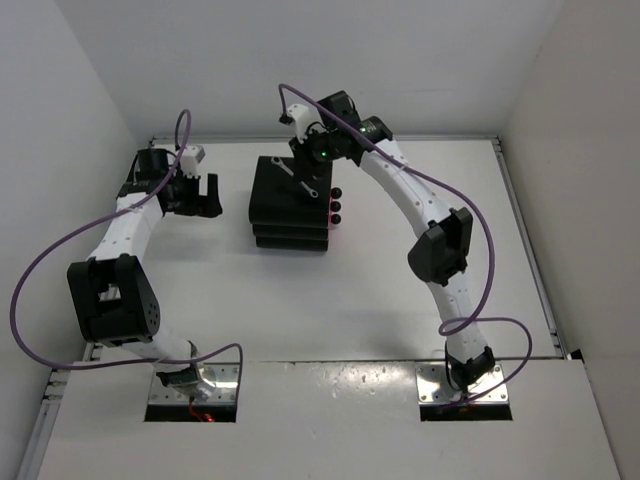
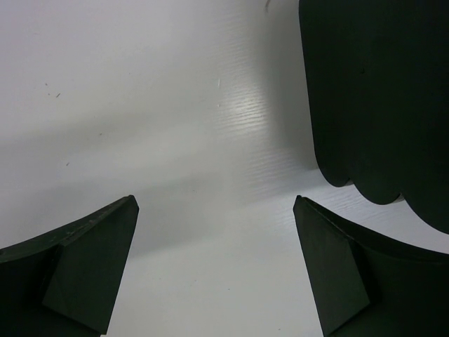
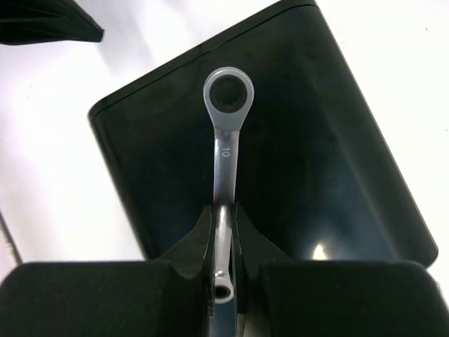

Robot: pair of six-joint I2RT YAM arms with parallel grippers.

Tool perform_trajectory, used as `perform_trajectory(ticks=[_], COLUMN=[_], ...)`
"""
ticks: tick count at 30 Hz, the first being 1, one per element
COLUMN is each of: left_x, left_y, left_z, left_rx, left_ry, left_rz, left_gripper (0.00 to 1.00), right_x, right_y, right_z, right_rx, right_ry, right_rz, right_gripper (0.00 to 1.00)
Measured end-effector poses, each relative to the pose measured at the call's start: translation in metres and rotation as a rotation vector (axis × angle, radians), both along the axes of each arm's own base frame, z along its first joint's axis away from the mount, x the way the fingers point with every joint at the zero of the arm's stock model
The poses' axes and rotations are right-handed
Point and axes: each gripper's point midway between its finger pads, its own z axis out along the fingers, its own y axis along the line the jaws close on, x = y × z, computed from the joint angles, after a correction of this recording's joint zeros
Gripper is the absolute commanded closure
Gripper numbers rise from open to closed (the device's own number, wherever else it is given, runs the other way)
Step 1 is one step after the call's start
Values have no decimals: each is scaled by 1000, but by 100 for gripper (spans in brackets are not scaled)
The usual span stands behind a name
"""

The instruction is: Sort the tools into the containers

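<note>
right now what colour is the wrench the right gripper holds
Shiny silver wrench, clearest in the right wrist view.

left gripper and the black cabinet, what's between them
Only bare white table between the left gripper and the cabinet, as the top view shows.

Silver ring wrench (image 3: 223, 151) marked 10, gripped at one end, above black cabinet (image 1: 270, 205), black-knobbed pink drawers (image 1: 330, 207) facing right

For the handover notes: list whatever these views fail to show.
- Drawer insides: top view, the cabinet top covers them; only the knobs show.
- Wrench shank: right wrist view, partly covered by the fingers of the right gripper.
- Cabinet: left wrist view, cut off by the top and right edges.
- Other tools: in no view.
</note>
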Motion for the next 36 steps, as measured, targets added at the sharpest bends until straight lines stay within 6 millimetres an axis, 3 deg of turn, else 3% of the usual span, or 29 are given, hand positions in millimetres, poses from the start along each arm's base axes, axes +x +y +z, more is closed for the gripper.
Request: perform_trajectory(ticks=[7,12,13,15,16,18,24,27,29,31,34,36], left_x=[-1,0,0,0,0,0,0,3,5,5,1,-2], left_y=[2,0,0,-2,-3,-4,-7,-6,-6,-6,-6,-6], left_z=[0,1,1,1,1,2,8,19,33,50,77,90], left_rx=[-7,-16,-18,-24,-27,-35,-53,-51,-49,-45,-36,-35], left_ry=[-3,-6,-7,-8,-8,-10,-21,-43,-77,-120,-187,-218], left_rz=[4,-5,-7,-12,-15,-21,-18,-14,-8,-2,3,8], left_gripper=[0,0,0,0,0,0,0,0,0,0,0,0], right_x=[10,14,14,15,15,17,8,0,-6,-10,-20,-20], right_y=[9,12,12,12,12,14,13,6,-6,-26,-87,-149], right_z=[-28,-27,-27,-27,-27,-25,-15,12,45,91,156,177], right_rx=[-32,-28,-28,-29,-29,-25,-41,-40,-26,6,64,81], right_ry=[-2,-23,-24,-25,-30,-39,-53,-93,-148,-237,-355,-390], right_rz=[-2,-5,-6,-10,-9,-11,-22,-55,-93,-149,-266,-386], right_gripper=[100,100,83,61,46,39,34,30,26,25,23,22])
